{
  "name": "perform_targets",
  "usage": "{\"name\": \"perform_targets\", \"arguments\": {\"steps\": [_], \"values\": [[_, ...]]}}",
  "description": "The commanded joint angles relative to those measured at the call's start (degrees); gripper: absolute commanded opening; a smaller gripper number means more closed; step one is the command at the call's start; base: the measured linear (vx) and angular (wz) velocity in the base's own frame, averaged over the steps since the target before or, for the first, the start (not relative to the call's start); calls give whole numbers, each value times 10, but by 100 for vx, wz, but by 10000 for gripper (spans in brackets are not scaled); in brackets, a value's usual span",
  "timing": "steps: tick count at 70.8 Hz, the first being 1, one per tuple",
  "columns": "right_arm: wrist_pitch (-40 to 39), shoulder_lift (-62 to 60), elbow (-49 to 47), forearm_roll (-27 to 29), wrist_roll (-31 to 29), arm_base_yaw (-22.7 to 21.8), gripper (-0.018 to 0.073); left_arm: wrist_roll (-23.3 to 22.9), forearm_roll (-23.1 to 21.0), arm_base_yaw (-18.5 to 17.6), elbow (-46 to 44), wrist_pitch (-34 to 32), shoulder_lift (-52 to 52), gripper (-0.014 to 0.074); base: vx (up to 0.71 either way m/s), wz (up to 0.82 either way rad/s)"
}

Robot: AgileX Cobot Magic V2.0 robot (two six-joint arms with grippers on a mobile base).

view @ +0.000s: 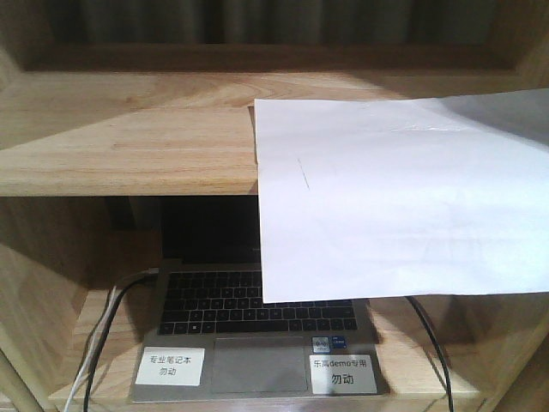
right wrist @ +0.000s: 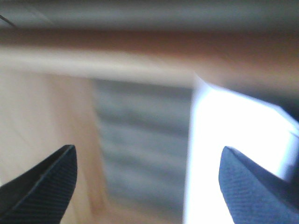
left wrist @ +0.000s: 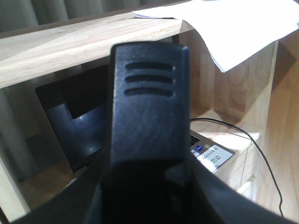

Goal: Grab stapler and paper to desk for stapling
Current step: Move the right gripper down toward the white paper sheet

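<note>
Since the paper (view: 395, 197) lies on the upper shelf (view: 129, 137) of the wooden unit with much of its length hanging over the shelf's front edge, toward the right end, that free flap is the obvious place to take it. It droops in front of the right part of the laptop (view: 249, 318) screen on the shelf below.

Right gripper (right wrist: 149, 186): fingers spread wide, nothing between them. It faces a white edge at the right of its blurred view, apparently the paper; contact is not shown.

Left gripper (left wrist: 149, 200): its view is filled by the stapler (left wrist: 147, 116), a black body with three grooves near the tip. It rises from between dark shapes at the lower corners, which I take to be the fingers. Judgement: the stapler is clamped there and carried in front of the shelf's front edge, leaving the other arm free for the sheet.

The desk is not in view, and neither item has reached it. Risk noted: a one-sided pull on the overhang may crease the sheet against the shelf edge.
</note>
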Motion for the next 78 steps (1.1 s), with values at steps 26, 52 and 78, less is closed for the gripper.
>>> {"name": "perform_targets", "arguments": {"steps": [26,52,78], "values": [[-46,21,76,-6,-12,207,585,-1,-10,-1,-14,-65,8,-6,0,0],[-358,212,107,7,-150,221,585,-1,-10,-1,-14,-65,8,-6,0,0],[-649,405,105,-5,-189,221,585,-1,-10,-1,-14,-65,8,-6,0,0]]}}
